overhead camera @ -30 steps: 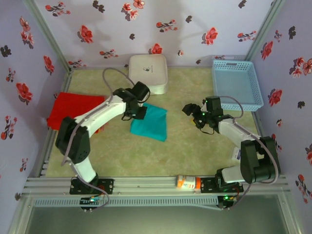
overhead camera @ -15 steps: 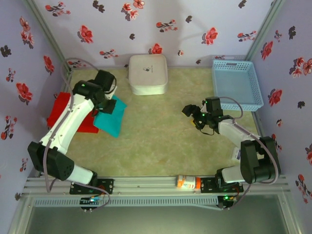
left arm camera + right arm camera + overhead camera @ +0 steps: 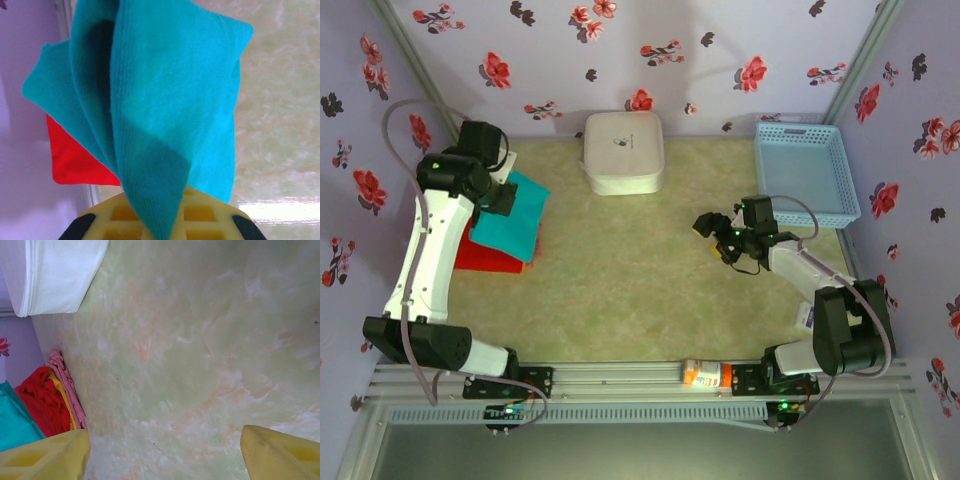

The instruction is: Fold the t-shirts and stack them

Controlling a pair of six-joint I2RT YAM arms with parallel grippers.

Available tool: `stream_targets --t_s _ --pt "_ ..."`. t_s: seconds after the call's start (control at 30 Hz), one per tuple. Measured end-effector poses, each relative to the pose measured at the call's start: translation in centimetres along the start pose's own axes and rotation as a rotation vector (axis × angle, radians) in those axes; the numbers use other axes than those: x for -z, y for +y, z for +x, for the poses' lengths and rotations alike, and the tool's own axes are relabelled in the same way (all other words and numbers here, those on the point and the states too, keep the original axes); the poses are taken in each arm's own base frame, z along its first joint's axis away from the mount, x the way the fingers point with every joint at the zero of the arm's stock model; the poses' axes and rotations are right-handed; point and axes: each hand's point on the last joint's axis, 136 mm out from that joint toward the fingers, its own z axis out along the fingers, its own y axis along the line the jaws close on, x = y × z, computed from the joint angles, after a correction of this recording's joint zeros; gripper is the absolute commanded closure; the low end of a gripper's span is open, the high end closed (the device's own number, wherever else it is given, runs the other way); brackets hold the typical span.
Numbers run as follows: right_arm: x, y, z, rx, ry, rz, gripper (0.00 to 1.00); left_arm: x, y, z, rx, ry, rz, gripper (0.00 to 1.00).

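Note:
The folded teal t-shirt (image 3: 517, 222) hangs from my left gripper (image 3: 500, 193), which is shut on its top edge at the far left of the table. In the left wrist view the teal t-shirt (image 3: 165, 100) drapes down from the yellow jaws of the left gripper (image 3: 156, 227), and no print shows. The red t-shirt (image 3: 480, 252) lies folded under it against the left wall, a corner of the red t-shirt (image 3: 75, 162) peeking out. My right gripper (image 3: 714, 232) hovers open over bare table at the right, and the right gripper (image 3: 162, 442) holds nothing.
A white square box (image 3: 624, 150) stands at the back middle and a light-blue mesh basket (image 3: 806, 170) at the back right. The left wall (image 3: 380, 200) is close to the shirts. A small bottle (image 3: 705, 374) lies on the front rail.
My left arm has swung from the table's middle to the far left, carrying the teal t-shirt over the red one. The right arm has stayed put.

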Motion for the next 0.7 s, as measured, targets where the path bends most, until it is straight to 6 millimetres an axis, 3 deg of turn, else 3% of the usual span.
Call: stream_targets --t_s 0.17,0.47,0.7 --pt "0.4 0.9 -0.4 0.020 0.001 -0.003 0.21 -1.4 1.2 0.1 0.012 0.038 -0.017 1.00" --pt "0.3 0.5 -0.1 0.014 0.015 0.015 0.21 -4.2 2.0 -0.8 0.004 0.077 -0.041 1.00" --pt "-0.2 -0.3 0.0 0.003 0.035 0.032 0.21 -6.8 5.1 0.2 0.036 0.154 -0.160 1.00"
